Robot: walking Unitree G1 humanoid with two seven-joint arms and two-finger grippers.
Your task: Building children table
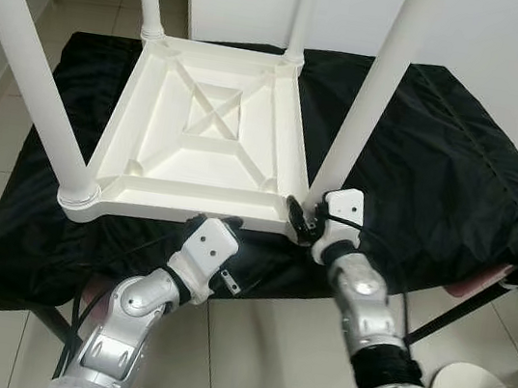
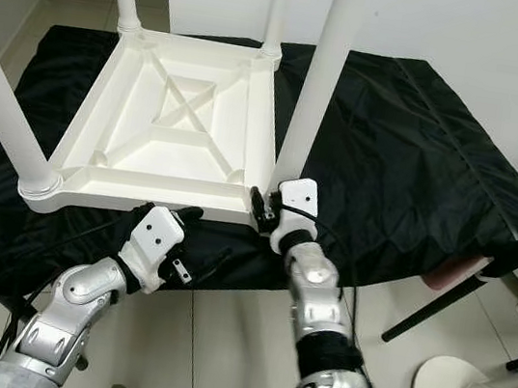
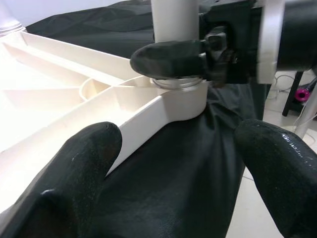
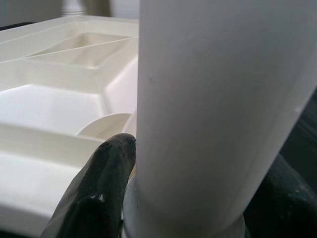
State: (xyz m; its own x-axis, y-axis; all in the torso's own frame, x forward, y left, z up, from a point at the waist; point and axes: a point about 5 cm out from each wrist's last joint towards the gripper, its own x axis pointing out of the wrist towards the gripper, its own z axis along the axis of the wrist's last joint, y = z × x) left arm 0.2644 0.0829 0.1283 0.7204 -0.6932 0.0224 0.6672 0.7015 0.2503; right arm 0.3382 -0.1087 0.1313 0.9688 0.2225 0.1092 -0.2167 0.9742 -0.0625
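I am working from the near edge outward. My left gripper (image 1: 221,220) is sitting just below the tabletop's near rim, its fingers (image 3: 74,168) spread apart with nothing between them; I judge I am keeping it there to steady the rim while the other arm works. My right gripper (image 1: 302,218) is pinching the base of the near-right leg (image 1: 373,84), one black finger (image 4: 96,193) pressed against the white tube right above its collar, most likely so I can turn or seat that leg in its corner socket.

The children's table (image 1: 205,132) is lying upside down on a black cloth (image 1: 441,153) draped over a work surface, ribbed underside facing up, which is leaving the sockets open to me. It is sitting toward the cloth's left half, its near rim close to the cloth's front edge. Four legs are standing in the corners, the near-left leg (image 1: 35,63) included, their long axes running straight up from the slab toward the ceiling, so the feet are pointing upward.
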